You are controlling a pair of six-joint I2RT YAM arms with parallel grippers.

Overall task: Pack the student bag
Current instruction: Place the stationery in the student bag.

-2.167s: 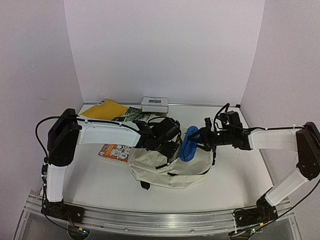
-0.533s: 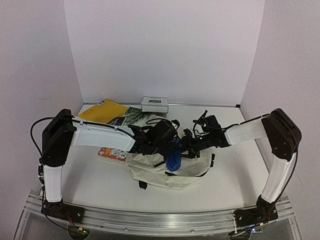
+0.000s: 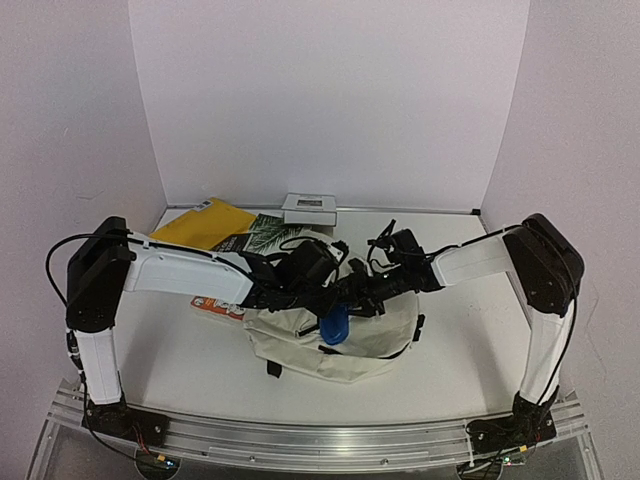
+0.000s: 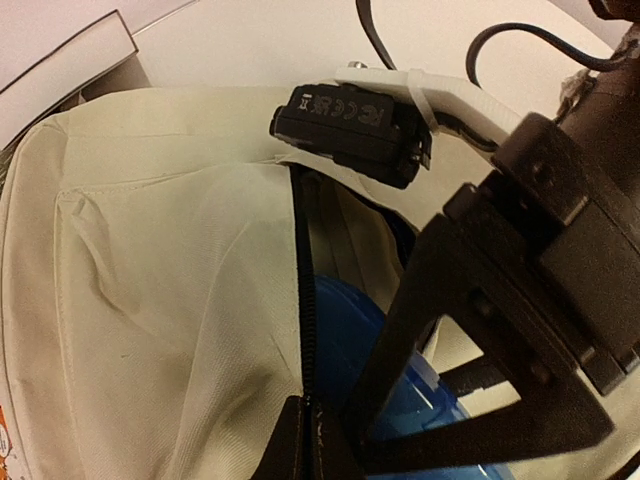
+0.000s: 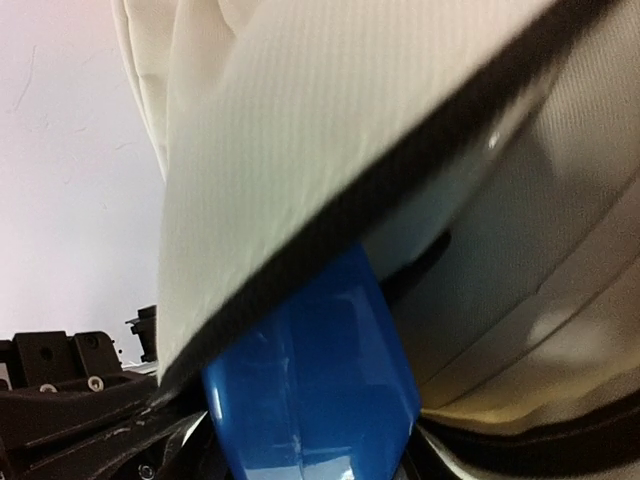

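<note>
**Top external view.** The student bag [image 3: 355, 345], a large cream fabric backpack with black zippers and straps, lies on the white surface [image 3: 180, 350] at the centre of the frame, its mouth turned toward the upper edge. The left gripper [image 3: 318, 290] and the right gripper [image 3: 352, 298] meet over that mouth. A glossy blue plastic object [image 3: 335, 325] stands half sunk in the opening, probably so that one arm spreads the fabric while the other feeds the item in. In the upper left lie a yellow padded envelope [image 3: 208, 220], a dark green-covered book [image 3: 268, 232] and a small white box [image 3: 309, 207], apart from the bag.

**Left wrist view.** Cream cloth [image 4: 170, 300] fills the left of the frame. The black zipper line [image 4: 300, 250] runs down the middle to the bottom edge, where the left jaws appear closed on the bag's rim, one inside and one outside. That grip is judged to hold the mouth apart. The blue object [image 4: 350, 330] shows just right of the zipper, inside the bag.

**Right wrist view.** A ribbed cream flap with a black edge [image 5: 330, 130] arches across the upper frame. The blue object [image 5: 310, 390] sits below it at the bottom centre, flanked by dark parts. From this the right jaws are judged closed on it, though their tips are out of frame.
</note>
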